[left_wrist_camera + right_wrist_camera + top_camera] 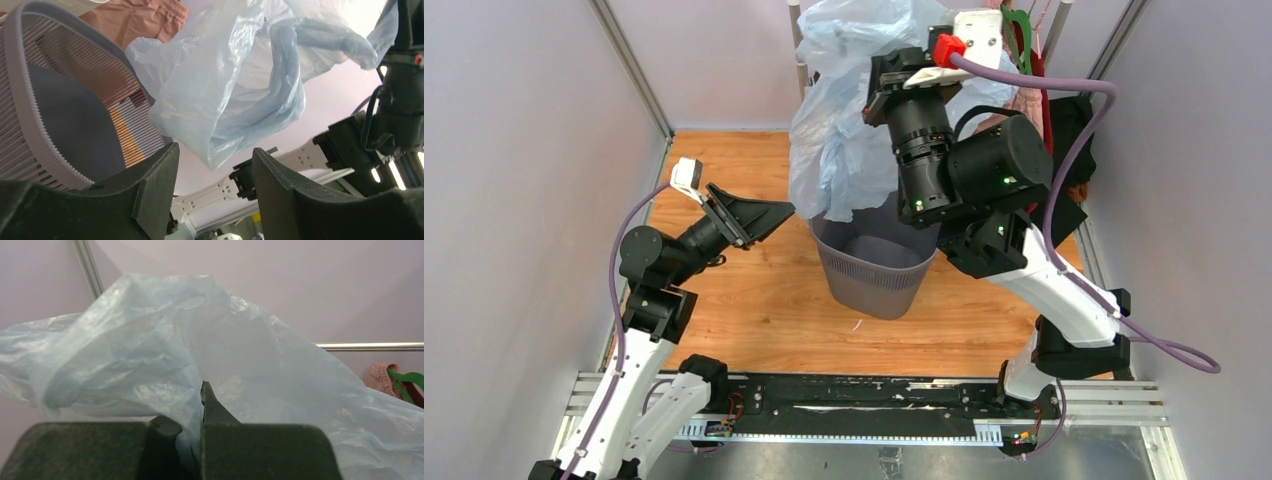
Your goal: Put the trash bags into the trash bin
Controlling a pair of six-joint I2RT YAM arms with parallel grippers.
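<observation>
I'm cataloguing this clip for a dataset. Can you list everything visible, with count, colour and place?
trash bag: one visible mass, pale blue see-through, held up over the trash bin
trash bin: one, dark grey mesh, upright mid-table
garment: one, pink, hanging at the back right
hanger: one, green, beside the garment
rail: one, silver, along the back wall
table: one, brown wood, under the bin
cables: two, purple, one along each arm
left gripper: one, black, open and empty, left of the bin
right gripper: one, black, shut on the trash bag, raised above the bin
</observation>
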